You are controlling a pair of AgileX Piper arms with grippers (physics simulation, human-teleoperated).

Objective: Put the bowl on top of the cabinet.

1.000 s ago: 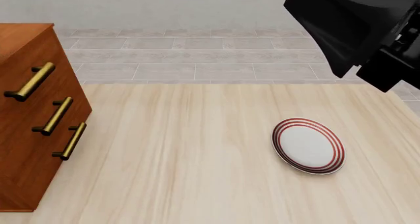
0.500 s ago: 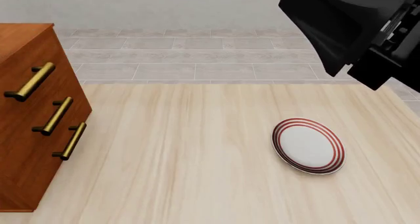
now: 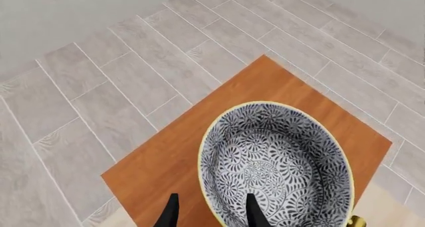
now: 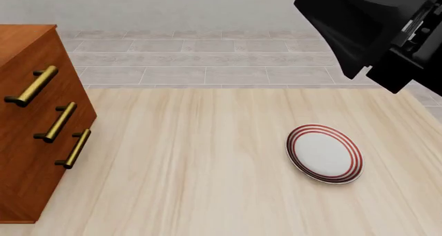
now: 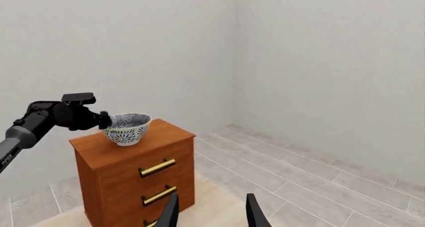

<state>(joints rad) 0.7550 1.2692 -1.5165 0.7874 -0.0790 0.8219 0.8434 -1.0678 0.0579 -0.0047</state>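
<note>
The left arm's fingers (image 3: 174,214) clamp the rim of the deep blue-and-white floral ceramic bowl (image 5: 128,128), which sits on or just above the reddish-brown wooden cabinet (image 5: 136,174) at the scene's left. The right arm's fingers (image 5: 210,210) stand narrowly apart, empty. If the bowl is released while tilted or above the surface, it could rock or roll off the cabinet's edge.

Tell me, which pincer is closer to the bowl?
Left. The left pincer grips the bowl at its rim over the cabinet; the right pincer is far off.

Left tool (image 3: 209,212) pinches a rim; right tool (image 5: 211,211) hangs parted, high.
</note>
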